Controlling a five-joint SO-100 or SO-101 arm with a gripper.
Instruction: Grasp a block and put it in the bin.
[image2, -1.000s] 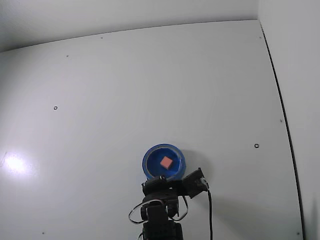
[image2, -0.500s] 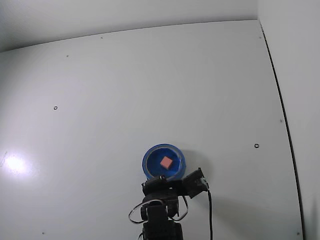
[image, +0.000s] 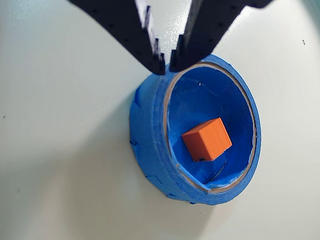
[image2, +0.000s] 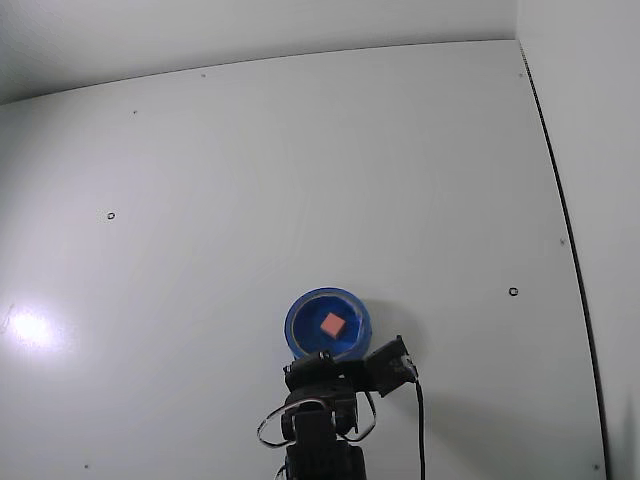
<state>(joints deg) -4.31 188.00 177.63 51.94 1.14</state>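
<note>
- A plain white table (image2: 300, 180) is filling both views, with a bright spot of light sitting at the left of the fixed view
- The blue bin (image: 150, 145) (image2: 296, 322) is sitting on the table, just past the black arm (image2: 320, 440)
- The orange-red block (image: 206, 139) (image2: 332, 324) is lying inside the bin, on its blue floor
- The gripper (image: 167, 65) is hanging over the bin's rim, holding nothing, its two black tips only a thin crack apart

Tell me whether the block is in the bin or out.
In. The block rests on the bin's blue floor, below the rim, clear of the gripper.
</note>
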